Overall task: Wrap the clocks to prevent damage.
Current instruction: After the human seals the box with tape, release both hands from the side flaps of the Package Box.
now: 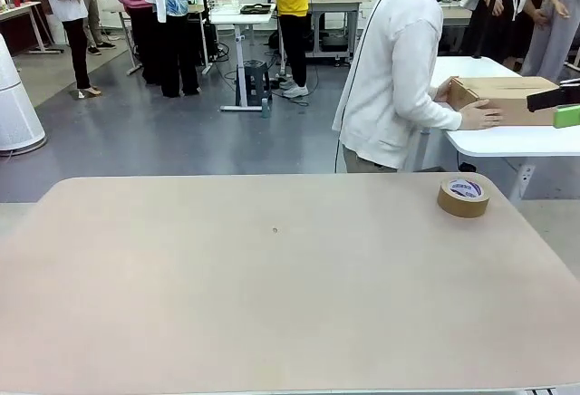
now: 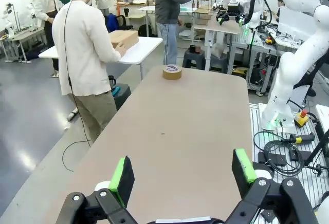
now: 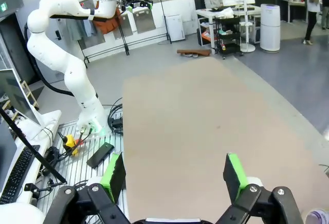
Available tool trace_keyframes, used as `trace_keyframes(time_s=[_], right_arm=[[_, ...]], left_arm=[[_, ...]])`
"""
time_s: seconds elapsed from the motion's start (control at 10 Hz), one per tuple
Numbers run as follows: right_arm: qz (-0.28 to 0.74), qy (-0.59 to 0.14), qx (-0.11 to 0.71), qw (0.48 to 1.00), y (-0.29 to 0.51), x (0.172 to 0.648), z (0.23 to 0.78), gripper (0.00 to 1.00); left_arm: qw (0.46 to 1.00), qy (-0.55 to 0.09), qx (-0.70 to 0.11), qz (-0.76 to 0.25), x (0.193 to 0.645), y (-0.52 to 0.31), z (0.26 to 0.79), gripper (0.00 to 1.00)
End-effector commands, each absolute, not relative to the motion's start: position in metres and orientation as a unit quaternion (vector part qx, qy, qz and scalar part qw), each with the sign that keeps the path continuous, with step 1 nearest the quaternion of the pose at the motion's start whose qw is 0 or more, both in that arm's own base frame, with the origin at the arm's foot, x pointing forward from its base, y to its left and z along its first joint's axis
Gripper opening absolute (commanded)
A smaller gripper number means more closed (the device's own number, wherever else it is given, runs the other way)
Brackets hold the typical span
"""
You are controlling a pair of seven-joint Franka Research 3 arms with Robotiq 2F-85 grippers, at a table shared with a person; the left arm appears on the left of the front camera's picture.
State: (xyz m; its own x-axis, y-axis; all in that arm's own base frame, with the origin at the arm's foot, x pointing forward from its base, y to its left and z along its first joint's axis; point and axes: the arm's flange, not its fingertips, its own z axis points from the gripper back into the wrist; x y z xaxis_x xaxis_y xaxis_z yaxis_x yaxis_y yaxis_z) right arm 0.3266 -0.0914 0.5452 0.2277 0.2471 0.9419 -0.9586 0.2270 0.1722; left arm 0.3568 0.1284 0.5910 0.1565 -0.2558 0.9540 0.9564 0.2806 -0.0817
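A: Brown tape roll (image 1: 463, 197) lies flat at the far right of the table (image 1: 272, 304), and it is the one thing resting there. I see no clocks and no wrapping sheet anywhere on it.

B: Then where would the clocks be?

A: I cannot tell. The person (image 1: 394, 69) at the far side has turned to a white side table (image 1: 507, 137), both hands on a cardboard box (image 1: 498, 98). The clocks may be inside, but that is a guess.

B: And the arms?

A: Both are held high above the near end. The left gripper (image 2: 181, 175) has its jaws spread wide with nothing between them; the right gripper (image 3: 174, 175) is the same, wide and empty.

B: What could go wrong from here?

A: Mostly timing, I'd judge. If an arm reaches out while the person swings the box across, they could collide. The tape sits close to the far edge, so a careless nudge from box or gripper might roll it off. And fragile clocks set down hard could be damaged before any wrap goes on
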Motion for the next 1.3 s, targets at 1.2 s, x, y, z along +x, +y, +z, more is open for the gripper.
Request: trace_keyframes(time_s=[1.2], right_arm=[[0.457, -0.422, 0.422, 0.660, -0.0914, 0.3266, 0.5452, 1.00]], left_arm=[[0.665, -0.442, -0.378, -0.468, 0.3588, 0.1207, 0.5865, 1.00]])
